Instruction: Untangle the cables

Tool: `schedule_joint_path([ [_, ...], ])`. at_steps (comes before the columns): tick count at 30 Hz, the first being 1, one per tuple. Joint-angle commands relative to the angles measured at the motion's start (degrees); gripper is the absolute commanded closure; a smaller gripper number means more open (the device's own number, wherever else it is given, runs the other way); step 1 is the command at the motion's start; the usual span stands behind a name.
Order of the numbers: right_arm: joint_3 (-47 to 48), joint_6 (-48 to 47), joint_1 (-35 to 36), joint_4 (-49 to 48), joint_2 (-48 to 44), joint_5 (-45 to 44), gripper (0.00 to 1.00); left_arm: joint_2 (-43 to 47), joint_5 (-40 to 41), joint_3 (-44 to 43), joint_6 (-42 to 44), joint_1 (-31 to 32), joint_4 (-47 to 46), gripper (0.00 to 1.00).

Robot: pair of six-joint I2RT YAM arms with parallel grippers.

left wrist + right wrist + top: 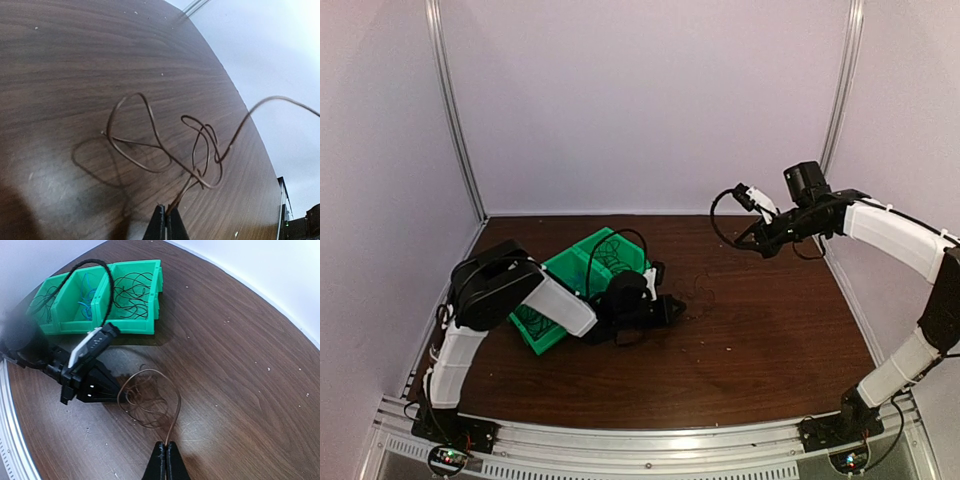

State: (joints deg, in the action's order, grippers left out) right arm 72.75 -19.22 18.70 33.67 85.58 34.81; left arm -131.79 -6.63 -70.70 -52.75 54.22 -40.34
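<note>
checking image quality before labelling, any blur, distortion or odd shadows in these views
top external: soft and purple-tinted, the brown cable barely shows; left wrist: wide-angle lens bends the table edge, the cable throws a clear shadow on the wood, dark blur bottom left; right wrist: green bins sharp, left arm blurred at the frame edge

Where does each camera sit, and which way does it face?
Top external: above and behind, looking down at the table; both arms show.
Left wrist: low over the table, facing the brown cable; the left gripper pinches it.
Right wrist: raised, looking down at the green bins and left gripper; the right gripper holds the cable.
Both wrist views share that cable.
</note>
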Motion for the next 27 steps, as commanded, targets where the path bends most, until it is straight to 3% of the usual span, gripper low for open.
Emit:
schedule_joint_path([
  [1,1.69,1.44,-5.91,-2.36,0.52,-0.98,1.0,5.73,0.16,7.33,2.02,-0.12,-6.96,1.0],
  [8,4.75,4.76,-23.58,-7.87,5.88,-4.43,1.0,22.76,5.38,23.79,5.79,-0.08,-3.01,1.0],
  [13,1.38,6.11,-26.96,-12.54,7.48,-9.31,1.0,32.46,12.08,29.02,8.82,-0.08,3.98,1.0],
  [20,-0.5,7.0,-30.09,-15.55,9.53,-13.81,1.0,47.89,24.77,29.59,17.11,-1.07,19.79,1.0],
  [22,-0.78,6.34,-30.3,-15.24,9.97,-12.21,1.0,52.43,24.61,29.95,20.09,-1.95,21.82,1.0],
  [27,-0.71,2.67,-29.16,-10.41,11.82,7.56,0.99,52.0,17.11,21.08,26.56,-4.31,28.48,1.0],
])
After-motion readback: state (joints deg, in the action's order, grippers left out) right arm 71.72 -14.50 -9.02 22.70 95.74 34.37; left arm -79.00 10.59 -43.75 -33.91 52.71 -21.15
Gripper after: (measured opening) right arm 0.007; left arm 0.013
